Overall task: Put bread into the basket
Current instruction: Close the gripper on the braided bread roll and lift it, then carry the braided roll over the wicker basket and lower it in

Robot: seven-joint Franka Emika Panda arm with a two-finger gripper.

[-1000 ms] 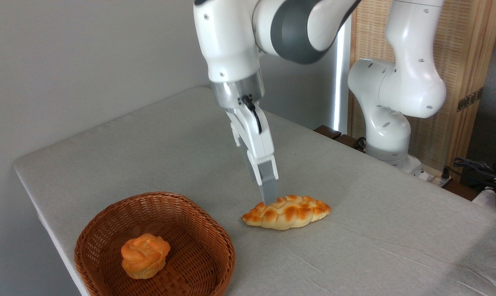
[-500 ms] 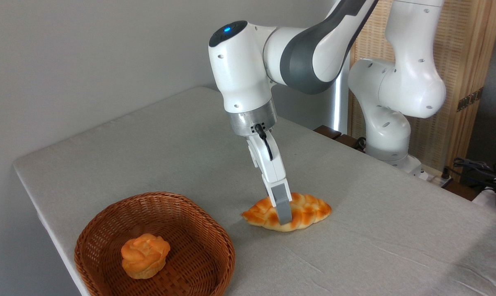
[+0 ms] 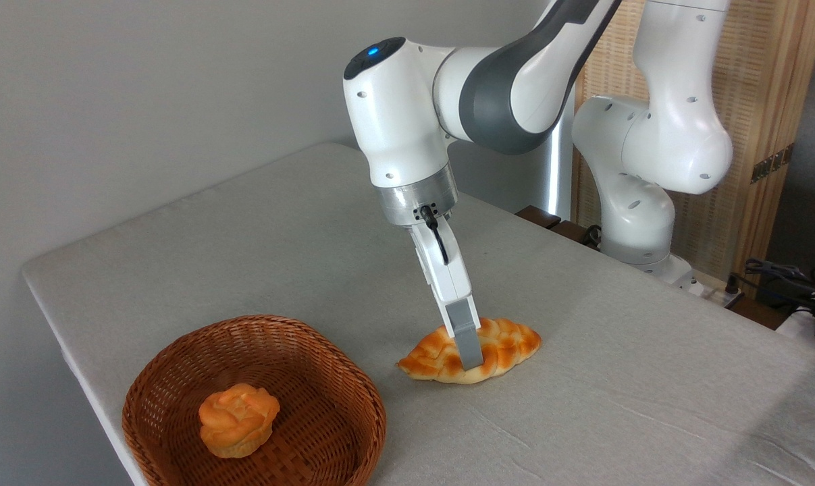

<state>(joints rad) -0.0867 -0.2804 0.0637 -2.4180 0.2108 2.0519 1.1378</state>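
Found the bread [image 3: 505, 341] lying on the grey-clothed bench [image 3: 279, 256], outside the basket [image 3: 329, 412], a short way to its right and not touching it, well in from the bench's left edge. Noted a braided loaf with pointed ends, golden-orange on top and pale cream underneath, set at a slant with its right tip farther back than its left. Saw the white arm [image 3: 407, 128] reaching down from the upper right, with the jaws lowered onto the middle of the loaf. Made out one grey finger [image 3: 466, 341] crossing the loaf's near flank and touching it, its tip almost down at the cloth; could not see the other finger, hidden behind the loaf and the first one. Could not tell, therefore, whether the jaws were clenched on the bread or merely straddling it. Saw the loaf's underside resting on the bench. Placed the basket, round, shallow, reddish-brown wicker, close to the bench's left edge at the near end, its lower rim cut off by the bottom of the view. Spotted a small round rose-shaped orange bun [image 3: 238, 418] sitting inside it, left of centre on the woven floor. Noticed a woven wooden screen [image 3: 765, 101] behind the arm's base at the far right corner and dark cables [image 3: 778, 273] past the bench's right edge.
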